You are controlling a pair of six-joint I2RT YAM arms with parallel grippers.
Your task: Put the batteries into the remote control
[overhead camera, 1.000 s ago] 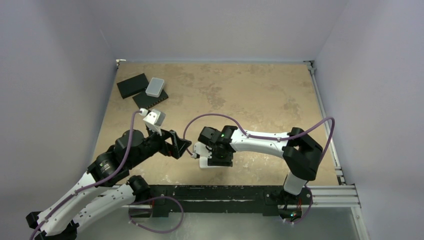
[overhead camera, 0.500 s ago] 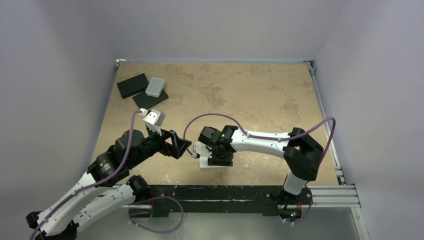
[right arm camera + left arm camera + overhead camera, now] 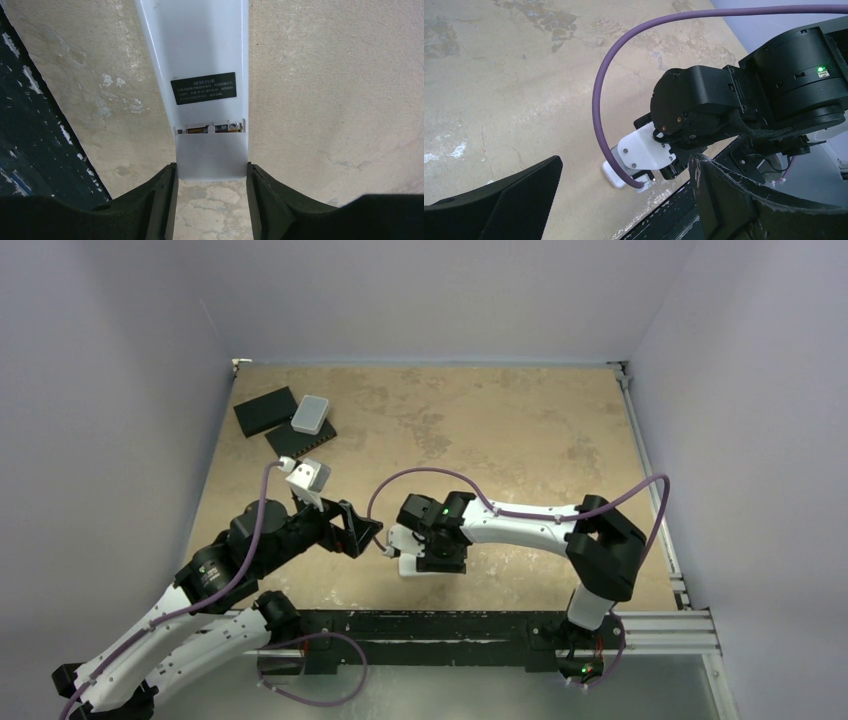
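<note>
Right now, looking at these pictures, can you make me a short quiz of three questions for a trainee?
1. True or false: the left gripper holds the remote.
2. Which side of the remote faces up? A: the display. B: the plain back with a dark label.
3. What lies on the black slabs in the far left corner?
Key: 1 false, it is open and empty. 2 B. 3 The grey box.
</note>
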